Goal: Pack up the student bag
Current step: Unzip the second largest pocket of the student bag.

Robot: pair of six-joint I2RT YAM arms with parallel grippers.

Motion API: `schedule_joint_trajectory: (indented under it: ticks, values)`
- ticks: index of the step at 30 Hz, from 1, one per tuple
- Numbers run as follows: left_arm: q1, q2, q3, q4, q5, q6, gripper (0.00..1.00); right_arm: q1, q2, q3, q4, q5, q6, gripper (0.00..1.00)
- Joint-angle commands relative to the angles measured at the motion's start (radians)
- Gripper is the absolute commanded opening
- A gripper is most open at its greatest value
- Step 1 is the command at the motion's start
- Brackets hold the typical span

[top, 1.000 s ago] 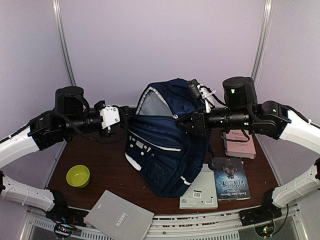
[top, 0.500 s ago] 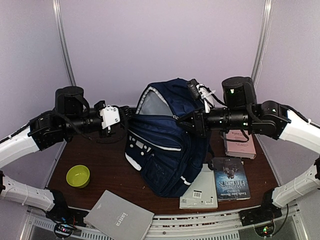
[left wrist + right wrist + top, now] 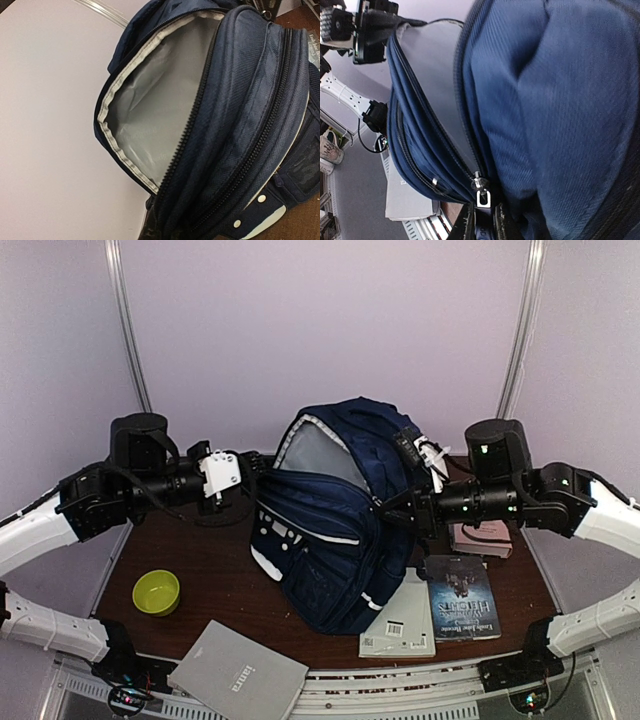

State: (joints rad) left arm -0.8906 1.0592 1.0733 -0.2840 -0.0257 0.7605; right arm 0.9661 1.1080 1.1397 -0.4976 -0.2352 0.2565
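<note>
On the middle of the brown table (image 3: 205,565), the student bag (image 3: 330,540) is standing tilted, its navy front with thin white stripes facing you and its main compartment gaping open at the top, showing pale grey lining (image 3: 150,115). Your left gripper (image 3: 252,478) is reaching in from the left at the rim of that opening; its jaws are pressed together on the bag's edge fabric. Your right gripper (image 3: 392,512) is coming in from the opposite side, jaws drawn narrow and pinching the blue tab of the zip pull, with its silver part just above the fingertips in the right wrist view. Between the two grips the mouth of the bag is being held apart. A lime green bowl (image 3: 156,592) is sitting near the left front of the table, well apart from the bag. A grey book (image 3: 238,672) is lying at the near edge, partly overhanging it. A white booklet with a barcode (image 3: 400,620) is lying against the bag's lower right corner, a dark-covered book (image 3: 462,598) is lying just beside it, and a pink book (image 3: 480,538) is lying partly hidden under your right arm.
</note>
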Motion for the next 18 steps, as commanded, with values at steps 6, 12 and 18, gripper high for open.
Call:
schedule_joint_trajectory:
  ticks: [6, 12, 18]
  values:
    - [0.043, -0.054, 0.016, 0.144, -0.105, -0.058, 0.00, -0.013, -0.044, -0.225, -0.021, 0.026, 0.020, 0.00]
    - [0.050, -0.051, 0.013, 0.164, -0.125, -0.076, 0.00, 0.016, -0.019, -0.362, 0.189, -0.043, 0.090, 0.00]
    - [0.065, -0.062, 0.004, 0.181, -0.107, -0.086, 0.00, 0.056, 0.011, -0.414, 0.289, -0.047, 0.124, 0.00]
